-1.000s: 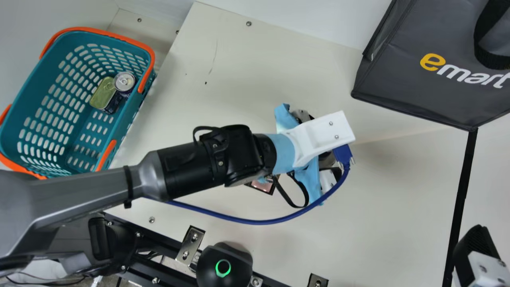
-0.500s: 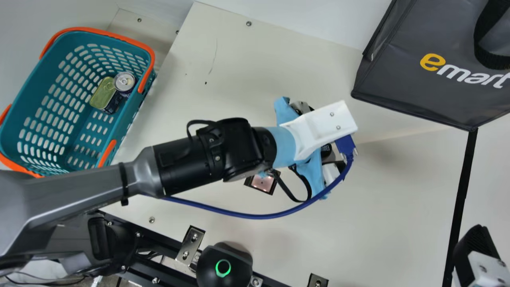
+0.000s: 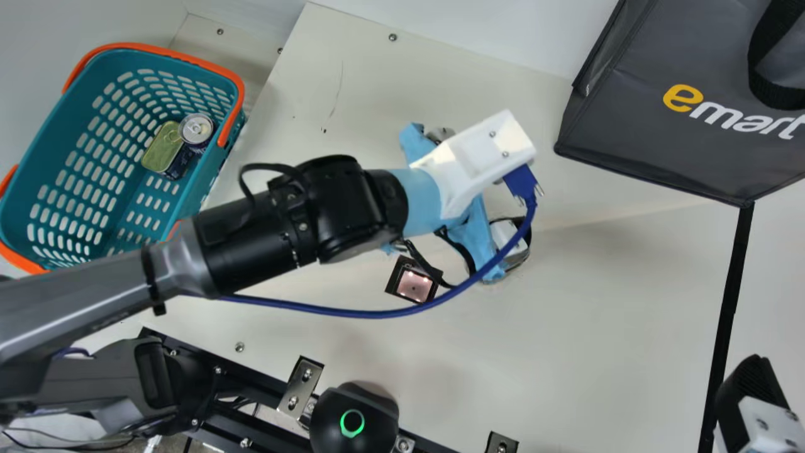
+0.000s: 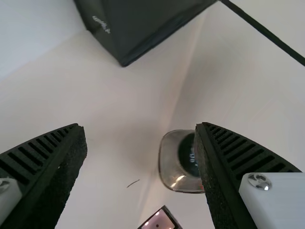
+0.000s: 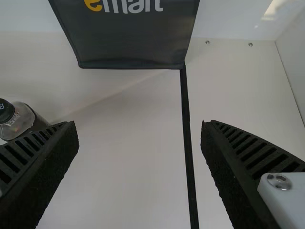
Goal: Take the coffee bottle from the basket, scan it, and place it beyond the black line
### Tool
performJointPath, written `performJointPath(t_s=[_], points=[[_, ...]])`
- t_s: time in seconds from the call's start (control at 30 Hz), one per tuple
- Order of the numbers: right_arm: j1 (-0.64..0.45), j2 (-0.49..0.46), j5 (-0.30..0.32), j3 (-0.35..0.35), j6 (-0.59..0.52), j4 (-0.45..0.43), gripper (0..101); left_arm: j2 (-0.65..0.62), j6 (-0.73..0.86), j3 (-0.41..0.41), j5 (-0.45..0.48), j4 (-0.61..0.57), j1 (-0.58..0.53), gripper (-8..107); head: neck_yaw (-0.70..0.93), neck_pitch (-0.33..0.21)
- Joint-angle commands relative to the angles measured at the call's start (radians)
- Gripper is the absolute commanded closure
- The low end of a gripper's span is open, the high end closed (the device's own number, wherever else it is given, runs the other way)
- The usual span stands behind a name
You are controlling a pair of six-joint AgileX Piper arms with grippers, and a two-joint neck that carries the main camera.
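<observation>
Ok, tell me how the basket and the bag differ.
The basket is teal, while the bag is dark grey. The basket's walls are full of slots; the bag's front is solid, with print on it. The basket's handles are orange, the bag's is black. Both are carriers with a handle.

Your left arm (image 3: pixel 270 233) reaches in from the main view's left side, its blue wrapping (image 3: pixel 421 198) showing behind a white mount (image 3: pixel 475 160). Your left gripper (image 3: pixel 475 236) hangs beneath; in the left wrist view its two ribbed fingers (image 4: pixel 57 176) stand wide apart. Your right gripper (image 3: pixel 751 387) sits at the main view's lower right corner, also spread wide in the right wrist view.
</observation>
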Motion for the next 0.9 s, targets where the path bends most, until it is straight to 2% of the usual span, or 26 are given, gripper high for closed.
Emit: performJointPath(t_s=[0.0, 0.3, 0.87], points=[[0.000, 0.000, 0.000, 0.000, 0.000, 0.000, 10, -0.013, -0.023, 0.006, -0.001, 0.012, 0.016, 9, 0.002, -0.026], [0.000, 0.000, 0.000, 0.000, 0.000, 0.000, 10, -0.082, -0.101, 0.058, -0.036, 0.083, 0.083, 9, 0.002, -0.026], [0.000, 0.000, 0.000, 0.000, 0.000, 0.000, 10, -0.213, -0.268, 0.246, -0.123, 0.298, 0.219, 9, 0.002, -0.026]])
